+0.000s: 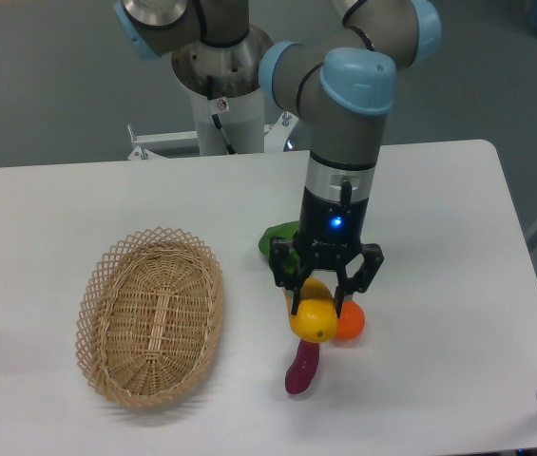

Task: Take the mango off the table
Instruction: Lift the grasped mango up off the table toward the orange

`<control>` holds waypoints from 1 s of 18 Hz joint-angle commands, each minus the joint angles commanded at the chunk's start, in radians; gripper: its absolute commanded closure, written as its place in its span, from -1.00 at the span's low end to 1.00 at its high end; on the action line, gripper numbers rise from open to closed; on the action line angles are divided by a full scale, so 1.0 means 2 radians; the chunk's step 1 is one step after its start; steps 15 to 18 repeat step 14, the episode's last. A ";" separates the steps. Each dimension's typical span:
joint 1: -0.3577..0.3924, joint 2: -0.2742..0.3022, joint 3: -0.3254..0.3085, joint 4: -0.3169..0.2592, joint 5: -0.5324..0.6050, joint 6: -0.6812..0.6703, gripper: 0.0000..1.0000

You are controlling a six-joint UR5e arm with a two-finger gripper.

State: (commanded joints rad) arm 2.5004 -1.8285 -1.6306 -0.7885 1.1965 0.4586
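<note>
The yellow-orange mango hangs in the air above the white table, held between the black fingers of my gripper, which is shut on it. The mango's lower half sticks out below the fingertips. It hovers in front of the round orange fruit and just above the purple sweet potato.
A woven wicker basket lies on the left part of the table. A green leafy vegetable shows partly behind the gripper. The robot's base column stands at the back edge.
</note>
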 joint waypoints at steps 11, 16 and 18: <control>-0.007 -0.003 0.000 0.001 0.002 0.003 -0.04; -0.007 -0.004 0.001 0.001 0.002 0.003 -0.04; -0.007 -0.004 0.001 0.001 0.002 0.003 -0.04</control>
